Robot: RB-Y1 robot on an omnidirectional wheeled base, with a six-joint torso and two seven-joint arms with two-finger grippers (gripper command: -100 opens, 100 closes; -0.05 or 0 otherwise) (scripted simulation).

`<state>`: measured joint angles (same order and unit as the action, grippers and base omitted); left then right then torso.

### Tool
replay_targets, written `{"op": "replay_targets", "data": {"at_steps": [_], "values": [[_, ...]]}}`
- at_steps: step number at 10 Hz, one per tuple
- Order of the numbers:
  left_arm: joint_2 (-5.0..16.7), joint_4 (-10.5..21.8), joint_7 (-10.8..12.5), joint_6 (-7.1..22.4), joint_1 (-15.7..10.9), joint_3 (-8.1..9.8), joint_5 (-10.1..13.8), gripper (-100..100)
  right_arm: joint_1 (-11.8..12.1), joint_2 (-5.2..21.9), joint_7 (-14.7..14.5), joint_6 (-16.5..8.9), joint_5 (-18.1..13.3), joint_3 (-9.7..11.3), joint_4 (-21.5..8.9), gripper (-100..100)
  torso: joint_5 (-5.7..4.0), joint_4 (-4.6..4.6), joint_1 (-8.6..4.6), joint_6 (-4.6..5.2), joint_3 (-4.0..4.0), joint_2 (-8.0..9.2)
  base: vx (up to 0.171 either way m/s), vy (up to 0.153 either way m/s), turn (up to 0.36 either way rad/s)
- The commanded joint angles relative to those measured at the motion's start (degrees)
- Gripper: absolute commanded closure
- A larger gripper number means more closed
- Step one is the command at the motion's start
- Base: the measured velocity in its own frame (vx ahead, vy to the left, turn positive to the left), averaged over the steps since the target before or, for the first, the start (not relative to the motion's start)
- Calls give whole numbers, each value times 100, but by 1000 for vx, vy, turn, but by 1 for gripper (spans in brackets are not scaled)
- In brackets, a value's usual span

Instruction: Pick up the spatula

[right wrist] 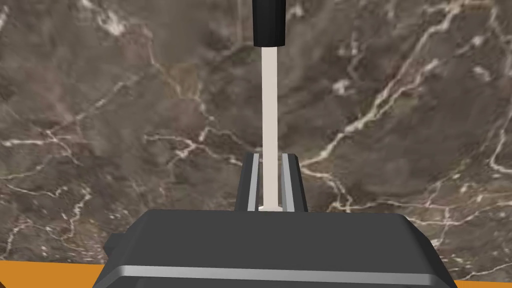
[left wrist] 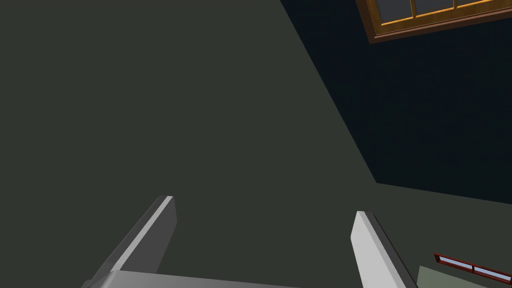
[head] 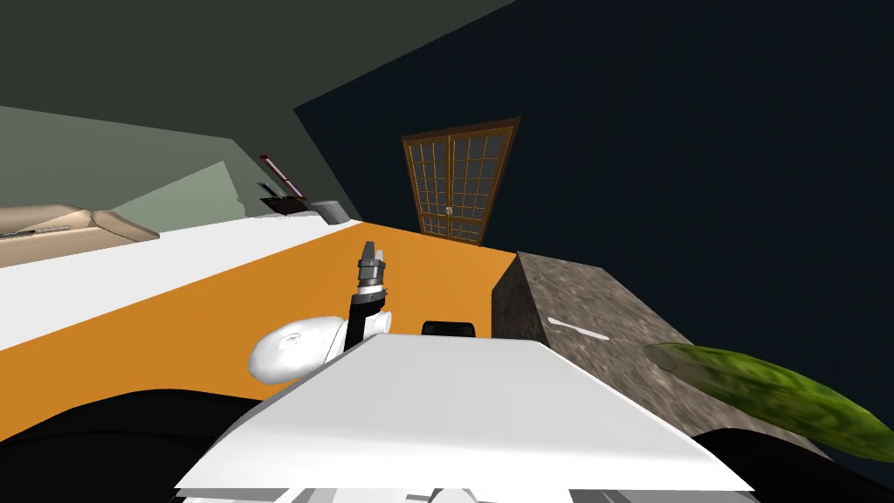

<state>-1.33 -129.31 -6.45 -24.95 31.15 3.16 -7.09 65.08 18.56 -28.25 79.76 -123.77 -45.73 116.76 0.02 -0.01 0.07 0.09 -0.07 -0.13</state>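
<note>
In the right wrist view my right gripper is shut on the spatula's thin whitish shaft. The shaft runs straight out from the fingers to a black end. Behind it lies a brown marbled counter top. In the head view a dark block shows at the chest's tip, beside the counter. A thin white sliver lies on that top; I cannot tell whether it is the spatula. My left gripper is raised over the orange floor, open and empty.
A long green vegetable lies on the counter's near right. The orange floor stretches to a wooden glazed double door. A white strip and a beige sofa lie at the left.
</note>
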Motion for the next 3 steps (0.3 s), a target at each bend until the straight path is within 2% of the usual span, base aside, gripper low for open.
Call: {"op": "replay_targets", "data": {"at_steps": [1, 2, 3], "values": [[0, 0, 0, 0, 0, 0, 0, 0, 72, 25, 29, 159, 111, -138, 155, 100, 0, 0, 0, 0, 0, 0, 23, 2, -45], [0, 0, 0, 0, 0, 0, 0, 0, 57, 9, 19, 97, 73, -90, 115, 100, 0, -1, 2, -1, -2, -4, 10, 1, -7], [0, 0, 0, 0, 0, 0, 0, 0, 64, 10, 23, 118, 81, -102, 128, 0, -3, 0, -1, -2, -1, -2, 0, 0, 0]]}}
